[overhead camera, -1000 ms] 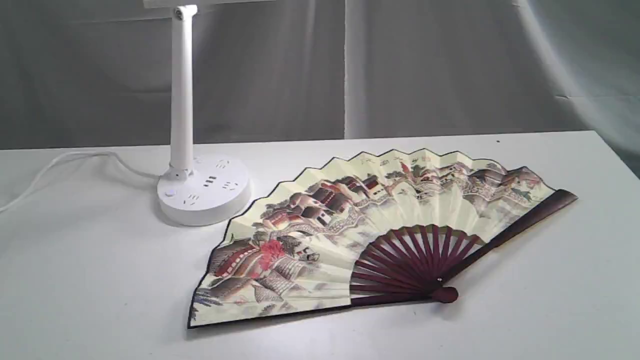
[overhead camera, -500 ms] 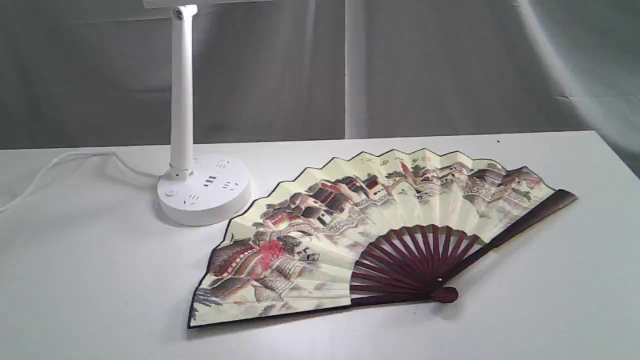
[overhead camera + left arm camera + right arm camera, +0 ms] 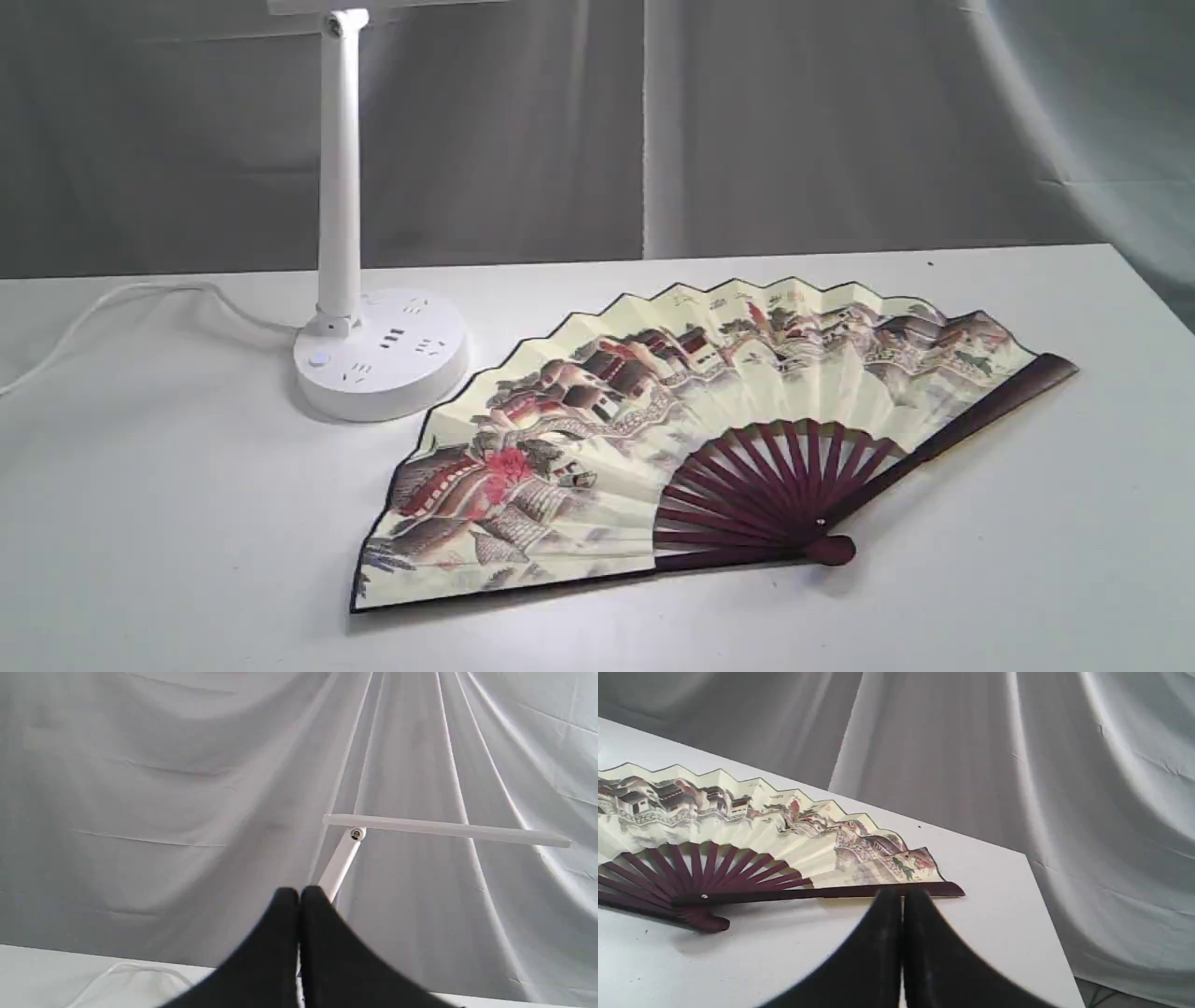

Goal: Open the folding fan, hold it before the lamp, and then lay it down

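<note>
Both left gripper [image 3: 299, 896] and right gripper [image 3: 902, 895] pressed shut, empty.
Folding fan [image 3: 709, 411] lies spread flat centre-right, near the lamp [image 3: 340, 187] at upper left; looks done, so retreat high, clear of the paper.

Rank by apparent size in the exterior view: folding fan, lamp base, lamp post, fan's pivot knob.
1. folding fan, by far the largest.
2-3. lamp base and lamp post: the base is wider, the post taller and slimmer; too close to rank.
4. pivot knob, smallest.
</note>
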{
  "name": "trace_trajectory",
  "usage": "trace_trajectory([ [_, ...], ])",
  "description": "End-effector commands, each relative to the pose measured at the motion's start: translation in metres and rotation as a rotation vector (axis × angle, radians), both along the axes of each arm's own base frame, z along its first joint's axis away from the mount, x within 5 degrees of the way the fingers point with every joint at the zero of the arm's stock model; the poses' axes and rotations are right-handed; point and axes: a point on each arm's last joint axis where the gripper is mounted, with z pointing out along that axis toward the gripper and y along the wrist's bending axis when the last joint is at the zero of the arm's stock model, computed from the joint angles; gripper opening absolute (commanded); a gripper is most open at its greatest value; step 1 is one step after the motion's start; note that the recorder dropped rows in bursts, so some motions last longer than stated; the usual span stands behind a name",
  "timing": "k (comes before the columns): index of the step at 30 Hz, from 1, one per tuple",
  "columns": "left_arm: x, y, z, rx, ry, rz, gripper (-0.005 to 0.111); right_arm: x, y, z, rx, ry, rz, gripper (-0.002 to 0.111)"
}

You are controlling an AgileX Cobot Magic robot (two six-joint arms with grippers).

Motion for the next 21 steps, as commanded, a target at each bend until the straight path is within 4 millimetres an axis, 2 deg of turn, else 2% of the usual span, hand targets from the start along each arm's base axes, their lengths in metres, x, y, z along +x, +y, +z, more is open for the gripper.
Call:
trace_trajectory([
  [1,0.001,0.000,-0.002,0.000,0.003,-0.004,0.000,0.000,0.000,-0.001,0.009,0.004,-0.006,0.000],
  [12,0.001,-0.004,-0.006,-0.012,0.035,-0.048,0.000,0.000,0.000,-0.001,0.009,0.004,-0.006,0.000],
  [17,0.008,-0.014,-0.028,0.199,0.049,-0.065,0.000,0.000,0.000,-0.001,0.009,0.004,-0.006,0.000],
  [19,0.013,-0.016,-0.041,0.207,0.024,-0.041,0.000,0.000,0.000,-0.001,0.009,0.004,-0.006,0.000],
  [21,0.017,-0.013,-0.054,0.141,-0.021,0.016,0.000,0.000,0.000,-0.001,0.009,0.004,-0.006,0.000],
])
